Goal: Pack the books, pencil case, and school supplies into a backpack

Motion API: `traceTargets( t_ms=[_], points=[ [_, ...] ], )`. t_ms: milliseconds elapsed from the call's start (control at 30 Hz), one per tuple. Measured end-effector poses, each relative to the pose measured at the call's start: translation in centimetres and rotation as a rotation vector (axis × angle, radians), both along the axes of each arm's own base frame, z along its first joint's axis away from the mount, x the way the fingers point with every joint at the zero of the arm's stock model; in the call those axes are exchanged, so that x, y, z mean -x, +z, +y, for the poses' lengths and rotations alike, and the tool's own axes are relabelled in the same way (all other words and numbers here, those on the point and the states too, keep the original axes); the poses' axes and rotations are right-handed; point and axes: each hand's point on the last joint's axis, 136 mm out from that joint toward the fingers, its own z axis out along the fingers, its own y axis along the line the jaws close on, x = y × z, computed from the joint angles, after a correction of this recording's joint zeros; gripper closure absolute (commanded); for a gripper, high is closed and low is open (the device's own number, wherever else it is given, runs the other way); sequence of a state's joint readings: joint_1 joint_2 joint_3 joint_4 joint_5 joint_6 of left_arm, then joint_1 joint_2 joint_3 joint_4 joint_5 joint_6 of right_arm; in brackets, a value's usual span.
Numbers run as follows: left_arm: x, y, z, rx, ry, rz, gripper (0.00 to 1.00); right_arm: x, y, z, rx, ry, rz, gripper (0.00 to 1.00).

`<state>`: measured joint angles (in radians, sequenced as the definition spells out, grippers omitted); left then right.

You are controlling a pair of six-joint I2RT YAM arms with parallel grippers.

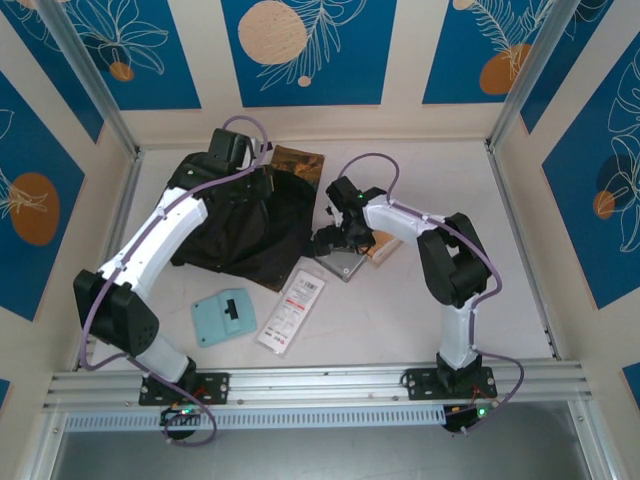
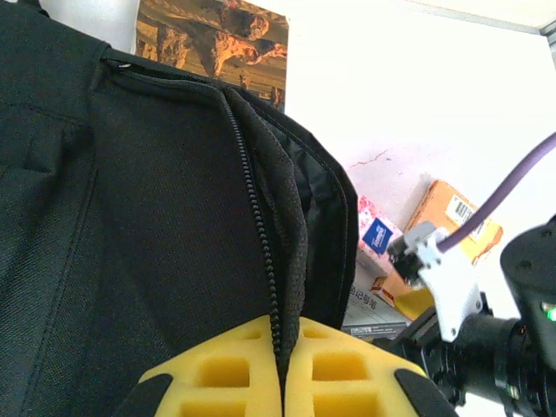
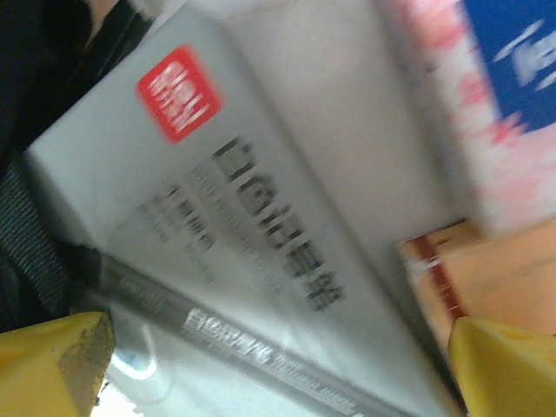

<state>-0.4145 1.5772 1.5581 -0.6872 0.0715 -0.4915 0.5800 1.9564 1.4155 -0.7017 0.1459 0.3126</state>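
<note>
White arms (image 1: 160, 230) with black joints, purple cables (image 2: 512, 187), yellow pads (image 2: 226, 373).

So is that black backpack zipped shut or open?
Open. In the left wrist view the zip of the backpack is parted: one row of teeth runs alone, pinched by the left tool.

Grey case (image 3: 252, 234): red square logo, white letters, too blurred; black Chinese chars, illegible. Orange box (image 2: 440, 211): barcode sticker, digits unreadable. White packet (image 1: 291, 311): red print, too small.
</note>
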Motion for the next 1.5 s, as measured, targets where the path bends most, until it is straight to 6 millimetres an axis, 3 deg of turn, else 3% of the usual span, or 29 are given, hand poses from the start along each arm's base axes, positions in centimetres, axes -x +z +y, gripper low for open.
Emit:
traceTargets(
  t_ms=[133, 333, 567, 767, 1067, 1233, 1500],
  points=[
    [0.1, -0.2, -0.1, 0.004, -0.004, 0.005, 1.00, 2.6, -0.4, 0.2, 0.014, 0.040, 0.021, 0.01],
    [0.0, -0.2, -0.1, 0.010, -0.006, 0.004, 1.00, 5.0, -1.5, 0.2, 0.081, 0.086, 0.019, 0.00],
    [0.0, -0.2, -0.1, 0.025, -0.014, 0.011, 1.00, 4.8, -1.7, -0.4, 0.199, 0.095, -0.062, 0.08],
    [0.1, -0.2, -0.4, 0.041, -0.031, 0.019, 1.00, 4.8, -1.9, -0.7, 0.196, 0.088, -0.089, 0.17],
    [0.3, -0.4, -1.0, 0.066, -0.061, 0.035, 1.00, 7.2, -1.4, -1.7, 0.140, 0.048, -0.067, 0.20],
    [0.4, -0.3, -1.3, 0.080, -0.076, 0.038, 1.00, 8.0, 1.4, -3.1, 0.106, -0.002, -0.113, 0.22],
    [1.0, 1.0, -2.4, 0.133, -0.143, 0.036, 1.00, 7.0, 10.0, -4.2, -0.067, -0.117, -0.313, 0.24]
  ],
)
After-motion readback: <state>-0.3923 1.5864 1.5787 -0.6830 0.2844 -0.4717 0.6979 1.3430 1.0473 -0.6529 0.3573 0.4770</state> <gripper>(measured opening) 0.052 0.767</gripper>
